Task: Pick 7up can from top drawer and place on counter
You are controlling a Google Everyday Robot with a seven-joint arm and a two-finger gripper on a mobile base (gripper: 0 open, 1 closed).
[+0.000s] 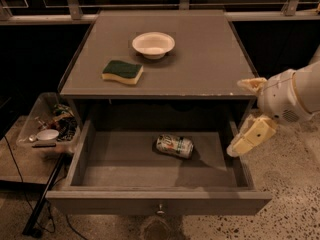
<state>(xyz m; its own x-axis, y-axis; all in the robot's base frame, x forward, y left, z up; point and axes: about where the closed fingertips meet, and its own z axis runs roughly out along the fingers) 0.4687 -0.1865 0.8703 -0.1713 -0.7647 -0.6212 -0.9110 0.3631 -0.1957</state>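
Camera view: the top drawer [125, 203] stands pulled wide open, and there is the 7up can [174, 146], lying on its side on the drawer floor a touch right of centre. It is silvery-white with green lettering (and a little dented, by the look of it). The hand [237, 117] hovers by the drawer's right wall, released, with its two pale fingers spread apart, gripping nothing and well clear of the can. Up on the worktop [210, 59], a white bowl [153, 44] sits near a green-and-yellow sponge [122, 72]. Left of the drawer there is a clear bin [47, 126] of clutter.
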